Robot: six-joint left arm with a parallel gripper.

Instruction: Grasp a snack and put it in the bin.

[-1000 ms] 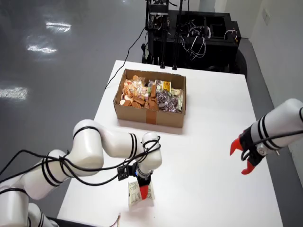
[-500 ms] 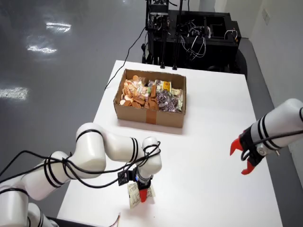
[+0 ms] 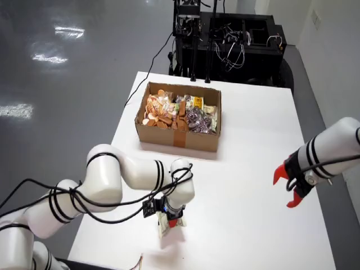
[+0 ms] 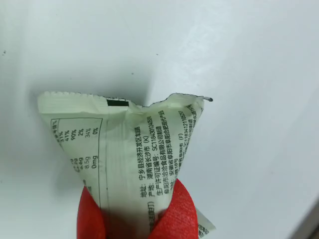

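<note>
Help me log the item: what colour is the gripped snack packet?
Pale green snack packet with black print, clearest in the view riding on the gripper.

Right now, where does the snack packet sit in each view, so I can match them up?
Overhead view: snack packet near the table's front edge, under the working arm's claw.
Claw view: packet fills the centre, pinched between the red fingers.
Shared landmark: the red fingers on the packet.

Bright even overhead light; glare patches on floor; soft shadows on table; both views sharp
</note>
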